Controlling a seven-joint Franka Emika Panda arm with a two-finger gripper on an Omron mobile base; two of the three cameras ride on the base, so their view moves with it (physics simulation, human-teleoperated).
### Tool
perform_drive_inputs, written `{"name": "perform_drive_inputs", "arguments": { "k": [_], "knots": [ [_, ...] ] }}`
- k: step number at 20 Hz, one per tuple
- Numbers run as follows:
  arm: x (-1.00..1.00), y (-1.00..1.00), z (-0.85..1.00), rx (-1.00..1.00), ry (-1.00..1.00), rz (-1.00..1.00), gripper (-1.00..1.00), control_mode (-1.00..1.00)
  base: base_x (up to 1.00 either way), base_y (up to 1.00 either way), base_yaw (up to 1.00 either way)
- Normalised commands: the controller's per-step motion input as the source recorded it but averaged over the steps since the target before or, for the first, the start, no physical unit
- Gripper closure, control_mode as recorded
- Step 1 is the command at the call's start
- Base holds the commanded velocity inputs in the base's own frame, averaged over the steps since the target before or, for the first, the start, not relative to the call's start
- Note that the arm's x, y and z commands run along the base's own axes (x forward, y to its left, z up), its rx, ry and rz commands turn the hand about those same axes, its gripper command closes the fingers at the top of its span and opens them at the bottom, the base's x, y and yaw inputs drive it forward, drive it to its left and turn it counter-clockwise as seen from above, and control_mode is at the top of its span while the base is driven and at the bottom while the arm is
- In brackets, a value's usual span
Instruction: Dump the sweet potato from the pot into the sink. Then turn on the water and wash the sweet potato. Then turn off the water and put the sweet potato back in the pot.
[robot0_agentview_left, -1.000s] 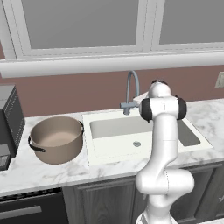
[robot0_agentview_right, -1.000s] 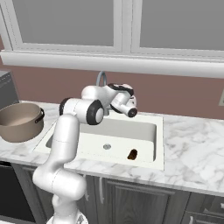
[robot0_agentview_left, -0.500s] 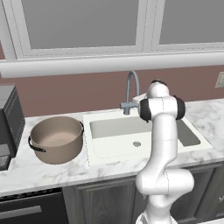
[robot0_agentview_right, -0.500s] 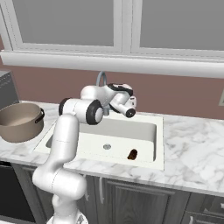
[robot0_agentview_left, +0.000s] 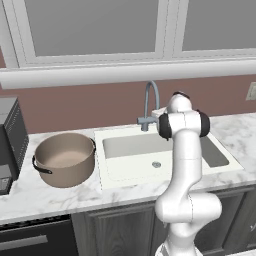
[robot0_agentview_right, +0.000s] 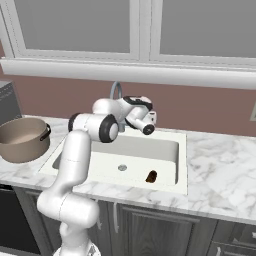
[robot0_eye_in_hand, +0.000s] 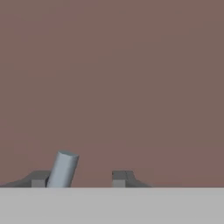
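The sweet potato (robot0_agentview_right: 151, 176) lies in the sink (robot0_agentview_right: 165, 146), near the front wall at about four o'clock from the drain (robot0_agentview_right: 122, 168), while the pot (robot0_agentview_left: 66, 158) stands upright on the counter (robot0_agentview_left: 35, 192) at nine o'clock of the basin, its pale inside showing nothing in it. So the dump looks done — and the arm is up at the back of the sink, at twelve o'clock, by the faucet (robot0_agentview_left: 150, 102). The end effector (robot0_eye_in_hand: 81, 178) faces the reddish-brown wall (robot0_eye_in_hand: 131, 65); its two tips stand moderately apart with nothing gripped between them, and a grey cylindrical bar — probably the faucet handle (robot0_eye_in_hand: 63, 168) — rises just beside the tip at seven o'clock, perhaps touching it; contact is hard to call.

This reads as the tap-working step, though no stream of water can be made out. To do it well, keep one tip pressed flush against the side of the handle and sweep it in a smooth arc about the faucet base, not straight across, so the tip doesn't slip off. Stay clear of the spout, and stop once the lever reaches its limit
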Motion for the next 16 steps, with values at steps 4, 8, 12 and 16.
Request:
{"name": "perform_drive_inputs", "arguments": {
  "k": [4,8,12,16],
  "knots": [
    [0.0,-0.63,-0.55,0.03,0.0,-0.02,1.0,-1.0,0.0,0.0,0.0],
    [0.0,-0.61,-0.57,0.03,0.0,-0.01,1.0,-1.0,0.0,0.0,0.0],
    [0.0,-0.61,-0.58,0.03,0.0,0.0,1.0,-1.0,0.0,0.0,0.0],
    [0.0,-0.62,-0.51,0.05,0.03,0.0,1.0,-1.0,0.0,0.0,0.0]
  ]
}}
